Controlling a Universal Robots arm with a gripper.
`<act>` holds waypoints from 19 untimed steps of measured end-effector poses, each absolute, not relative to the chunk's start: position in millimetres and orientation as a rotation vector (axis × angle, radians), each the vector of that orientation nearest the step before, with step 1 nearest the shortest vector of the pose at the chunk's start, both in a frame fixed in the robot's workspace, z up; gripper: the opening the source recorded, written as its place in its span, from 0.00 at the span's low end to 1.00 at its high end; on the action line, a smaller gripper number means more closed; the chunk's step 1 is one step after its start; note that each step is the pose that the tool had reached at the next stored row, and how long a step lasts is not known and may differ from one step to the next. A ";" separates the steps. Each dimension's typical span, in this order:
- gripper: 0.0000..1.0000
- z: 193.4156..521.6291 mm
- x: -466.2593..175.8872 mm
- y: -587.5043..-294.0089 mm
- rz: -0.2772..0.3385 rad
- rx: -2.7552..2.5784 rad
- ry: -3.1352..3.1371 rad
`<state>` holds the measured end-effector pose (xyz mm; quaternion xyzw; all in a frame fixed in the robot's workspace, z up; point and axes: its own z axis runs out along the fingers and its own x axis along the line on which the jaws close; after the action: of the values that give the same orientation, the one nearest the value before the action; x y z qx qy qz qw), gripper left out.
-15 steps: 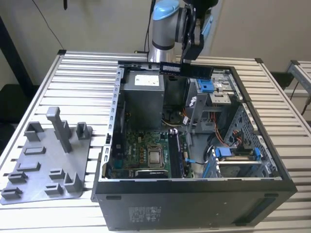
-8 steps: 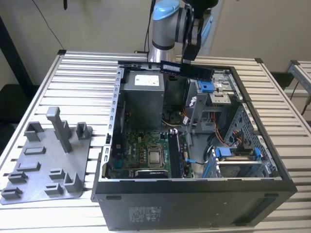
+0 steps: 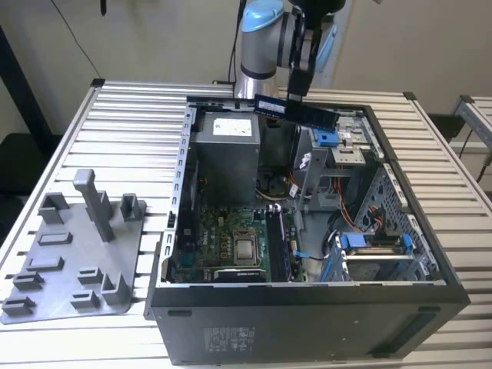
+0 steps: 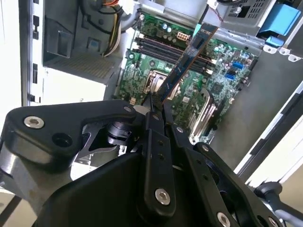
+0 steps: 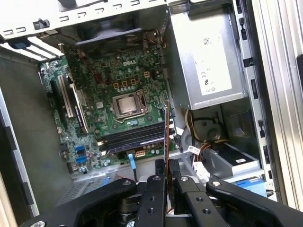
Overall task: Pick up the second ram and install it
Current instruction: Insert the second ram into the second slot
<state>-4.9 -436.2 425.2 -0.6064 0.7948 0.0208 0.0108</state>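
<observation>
My gripper (image 3: 295, 95) hangs above the back of the open computer case (image 3: 307, 300), shut on the second ram (image 3: 296, 111). The ram is a long dark strip held roughly level over the case's rear edge. In the second wrist view the ram (image 4: 184, 64) juts out from between the black fingers (image 4: 154, 118), slanting across the green motherboard (image 4: 222, 80). In the first wrist view I see the ram (image 5: 166, 130) edge-on, above the dark memory slots (image 5: 135, 137) beside the processor socket (image 5: 127, 105). The slots (image 3: 275, 242) lie well below the gripper in the exterior view.
A grey power supply (image 3: 227, 154) fills the case's back corner, with loose cables (image 3: 280, 188) beside it. Drive bays with blue latches (image 3: 369, 242) stand on the exterior view's right. A grey fixture plate (image 3: 77, 254) lies on the slatted table (image 3: 131, 131) on the left.
</observation>
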 end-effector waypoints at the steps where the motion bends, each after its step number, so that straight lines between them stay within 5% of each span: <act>1: 0.14 425.1 -4.9 -436.2 0.065 -1.885 2.485; 19: 0.14 421.6 -6.2 -436.2 0.062 -1.662 2.636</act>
<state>-6.2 -436.2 421.6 -0.5331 0.8457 0.0198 0.0126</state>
